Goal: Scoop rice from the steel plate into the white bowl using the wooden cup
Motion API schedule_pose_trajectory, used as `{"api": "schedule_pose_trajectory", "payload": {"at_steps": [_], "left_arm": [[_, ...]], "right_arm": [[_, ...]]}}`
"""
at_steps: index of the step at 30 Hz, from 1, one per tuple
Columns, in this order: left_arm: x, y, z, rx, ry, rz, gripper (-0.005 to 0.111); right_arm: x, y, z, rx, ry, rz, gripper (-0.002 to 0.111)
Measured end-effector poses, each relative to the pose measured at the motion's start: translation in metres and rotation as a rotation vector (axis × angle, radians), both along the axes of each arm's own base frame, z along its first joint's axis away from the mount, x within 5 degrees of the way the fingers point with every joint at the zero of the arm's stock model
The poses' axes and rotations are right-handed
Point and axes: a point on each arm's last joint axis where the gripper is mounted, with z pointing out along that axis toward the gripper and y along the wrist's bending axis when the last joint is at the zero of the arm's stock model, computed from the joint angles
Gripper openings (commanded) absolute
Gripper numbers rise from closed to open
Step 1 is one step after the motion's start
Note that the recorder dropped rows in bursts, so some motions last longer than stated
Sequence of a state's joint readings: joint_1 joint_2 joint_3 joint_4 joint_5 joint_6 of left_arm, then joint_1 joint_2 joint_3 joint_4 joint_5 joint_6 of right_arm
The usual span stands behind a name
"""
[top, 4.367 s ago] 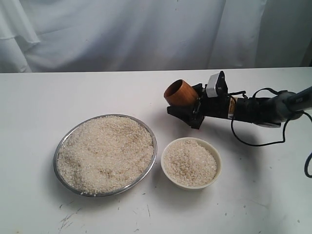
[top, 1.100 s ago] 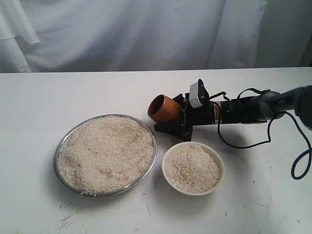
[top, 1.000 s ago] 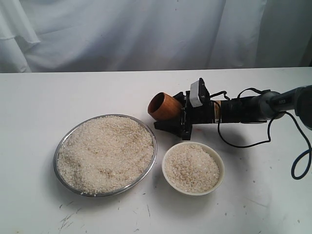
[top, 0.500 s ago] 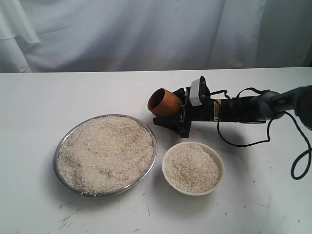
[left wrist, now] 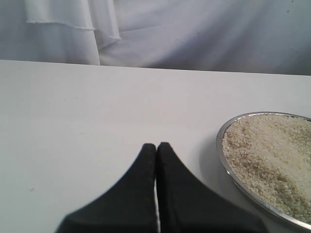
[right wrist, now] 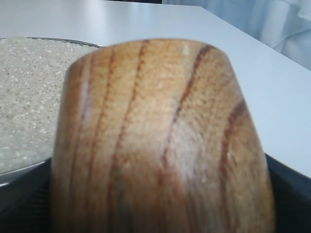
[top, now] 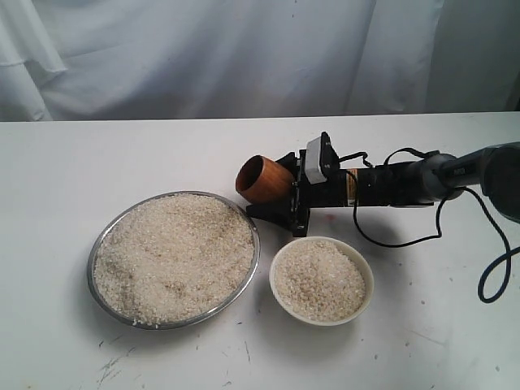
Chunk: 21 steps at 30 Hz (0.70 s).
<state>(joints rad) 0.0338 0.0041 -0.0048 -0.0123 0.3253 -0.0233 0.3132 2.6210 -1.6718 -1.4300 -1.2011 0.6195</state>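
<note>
The steel plate (top: 253,236) lies left of centre, heaped with rice (top: 175,256). Beside it on the right stands the white bowl (top: 367,280), also filled with rice (top: 318,279). My right gripper (top: 280,191) is shut on the wooden cup (top: 262,180), held on its side just behind the plate's far right rim, mouth toward the left. In the right wrist view the cup (right wrist: 160,141) fills the frame, with the plate's rice (right wrist: 29,92) beyond it. My left gripper (left wrist: 156,145) is shut and empty over bare table, the plate (left wrist: 224,158) beside it.
The white table (top: 122,154) runs back to a white cloth backdrop (top: 244,57). A black cable (top: 496,260) trails from the right arm over the table's right side. A few stray grains lie by the plate's front edge (top: 154,325).
The right gripper has carried the cup left and slightly down, from above the bowl's far side to the plate's far right rim. Plate and bowl have barely moved.
</note>
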Motion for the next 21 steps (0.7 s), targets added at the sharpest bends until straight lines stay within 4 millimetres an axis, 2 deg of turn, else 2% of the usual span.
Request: {"api": "schedule_pose_trajectory", "payload": {"at_steps": [14,21], "left_arm": [[0.0000,0.0000,0.0000,0.000,0.000,0.000,0.000],[0.0000,0.0000,0.0000,0.000,0.000,0.000,0.000]], "right_arm": [[-0.0025,-0.0005,-0.0026,-0.028,0.053,0.017,0.000],[-0.0019,0.0008,-0.0046,-0.048,0.127,-0.013,0.021]]}}
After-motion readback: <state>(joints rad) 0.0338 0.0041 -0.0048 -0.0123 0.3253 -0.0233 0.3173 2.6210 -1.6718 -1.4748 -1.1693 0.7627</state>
